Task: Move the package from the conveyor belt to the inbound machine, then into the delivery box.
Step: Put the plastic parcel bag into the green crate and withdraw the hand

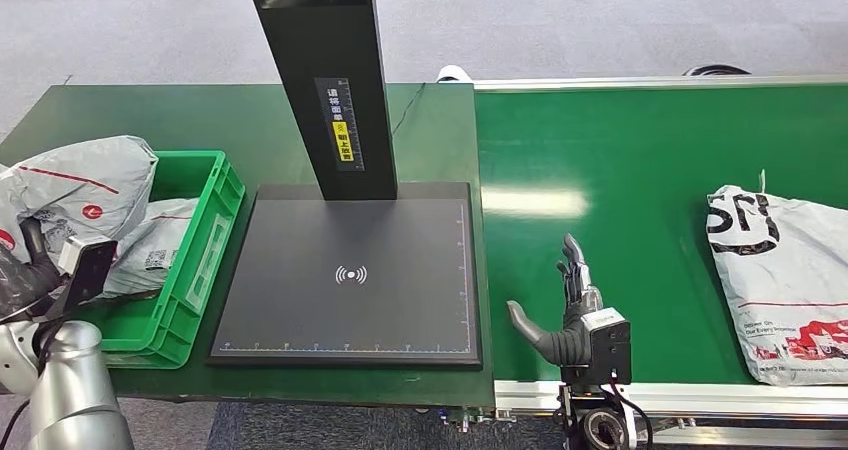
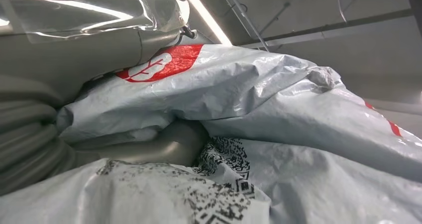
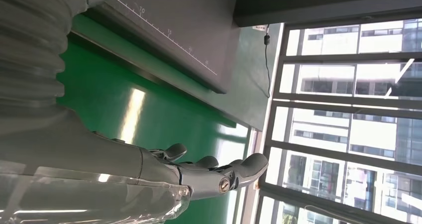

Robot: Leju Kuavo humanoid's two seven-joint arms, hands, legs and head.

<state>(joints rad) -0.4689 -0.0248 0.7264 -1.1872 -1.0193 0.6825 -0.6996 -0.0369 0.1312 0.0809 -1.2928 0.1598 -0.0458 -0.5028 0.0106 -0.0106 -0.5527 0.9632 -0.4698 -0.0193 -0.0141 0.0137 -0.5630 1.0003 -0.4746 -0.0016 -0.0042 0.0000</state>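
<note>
A white package (image 1: 785, 280) with black and red print lies on the green conveyor belt (image 1: 620, 160) at the far right. My right hand (image 1: 572, 310) stands open over the belt's near edge, well left of that package; its fingers (image 3: 209, 173) are spread and hold nothing. The inbound machine's dark scan plate (image 1: 350, 275) with its black post (image 1: 325, 80) is bare. At the left, the green delivery box (image 1: 195, 255) holds grey packages (image 1: 85, 190). My left hand (image 1: 35, 260) is among them, its thumb (image 2: 166, 147) wedged between a red-printed bag (image 2: 239, 84) and a labelled bag (image 2: 278, 189); its grip is hidden.
The scan plate and box sit on a green table (image 1: 430, 130) that butts against the belt. The belt's metal rail (image 1: 720, 398) runs along the near side. Grey floor lies beyond the table.
</note>
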